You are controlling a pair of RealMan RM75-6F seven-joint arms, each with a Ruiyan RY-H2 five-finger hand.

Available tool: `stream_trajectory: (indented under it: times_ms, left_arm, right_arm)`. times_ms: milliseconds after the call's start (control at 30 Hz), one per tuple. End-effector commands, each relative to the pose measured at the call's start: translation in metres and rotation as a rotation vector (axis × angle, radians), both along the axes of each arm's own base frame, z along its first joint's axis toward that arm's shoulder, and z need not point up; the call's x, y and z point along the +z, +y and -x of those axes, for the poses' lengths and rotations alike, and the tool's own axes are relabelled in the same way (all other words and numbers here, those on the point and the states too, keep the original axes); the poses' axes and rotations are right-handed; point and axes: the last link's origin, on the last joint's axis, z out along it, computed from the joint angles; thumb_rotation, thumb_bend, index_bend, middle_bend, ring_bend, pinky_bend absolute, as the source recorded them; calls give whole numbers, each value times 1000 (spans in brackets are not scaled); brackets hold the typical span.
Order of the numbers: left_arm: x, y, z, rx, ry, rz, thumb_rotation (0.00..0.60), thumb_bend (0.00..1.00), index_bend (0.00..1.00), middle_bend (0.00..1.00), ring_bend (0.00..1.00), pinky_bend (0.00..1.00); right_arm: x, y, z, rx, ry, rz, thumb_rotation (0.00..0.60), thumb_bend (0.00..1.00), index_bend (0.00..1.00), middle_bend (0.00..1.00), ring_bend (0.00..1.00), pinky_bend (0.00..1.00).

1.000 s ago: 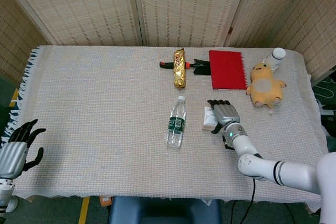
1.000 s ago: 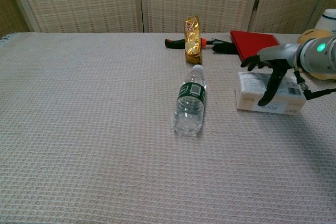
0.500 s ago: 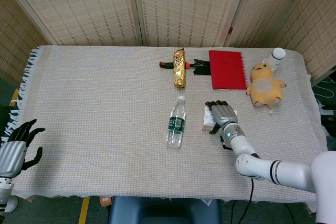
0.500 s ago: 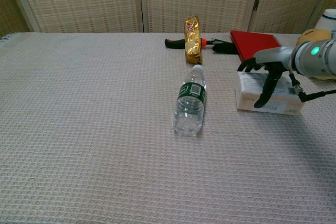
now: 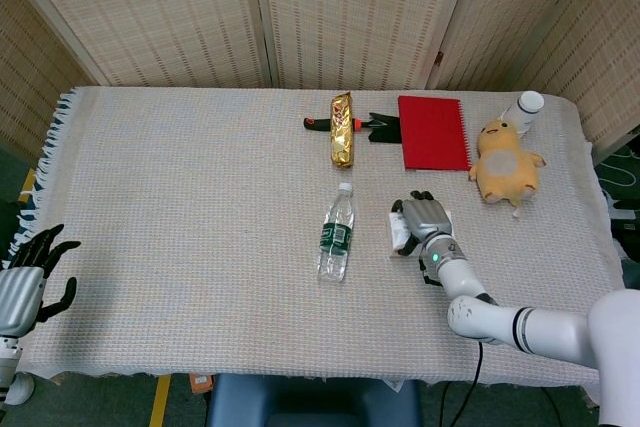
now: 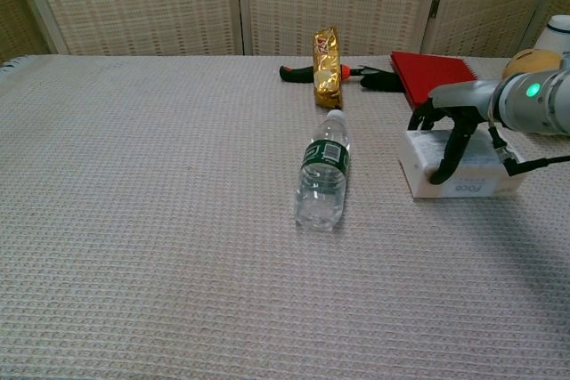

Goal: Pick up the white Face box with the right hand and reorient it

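The white Face box lies on the woven cloth right of the middle. My right hand sits on top of it, fingers curled over its far edge and thumb pressed down its near face, gripping it. The box stands slightly turned on the cloth, its printed front face showing in the chest view. Beyond the table's near left corner, my left hand hangs with its fingers spread, holding nothing. Only the head view shows it.
A water bottle lies just left of the box. Behind are a gold snack packet, a black-and-orange tool, a red notebook, a yellow plush and a white bottle.
My right hand has closed around the box, which has turned a little on the cloth. The left hand has stayed at the same height at the table's edge.
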Motion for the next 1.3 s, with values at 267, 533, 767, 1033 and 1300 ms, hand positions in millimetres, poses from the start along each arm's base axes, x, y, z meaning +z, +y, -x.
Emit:
stream_trajectory:
  times_ms: [267, 533, 767, 1033, 1300]
  left_arm:
    - [0, -1, 0, -1, 1, -2, 600, 498, 214, 0, 0, 100]
    - [0, -1, -1, -2, 4, -3, 600, 499, 214, 0, 0, 100]
    - [-1, -1, -1, -3, 11, -1, 600, 498, 214, 0, 0, 100]
    - [-3, 0, 0, 4, 20, 3, 600, 499, 214, 0, 0, 100]
    - [-4, 2, 3, 20, 26, 3, 600, 499, 214, 0, 0, 100]
  right_arm:
    - [6, -1, -1, 18, -75, 58, 600, 113, 394, 379, 207, 0]
    - [26, 1, 2, -6, -545, 193, 600, 114, 426, 396, 244, 0]
    - [28, 14, 46, -52, -1137, 427, 600, 118, 432, 397, 272, 0]
    - [1, 22, 85, -72, -1234, 285, 600, 131, 435, 404, 291, 0]
    - [-19, 15, 90, -72, -1302, 239, 600, 188, 452, 416, 294, 0]
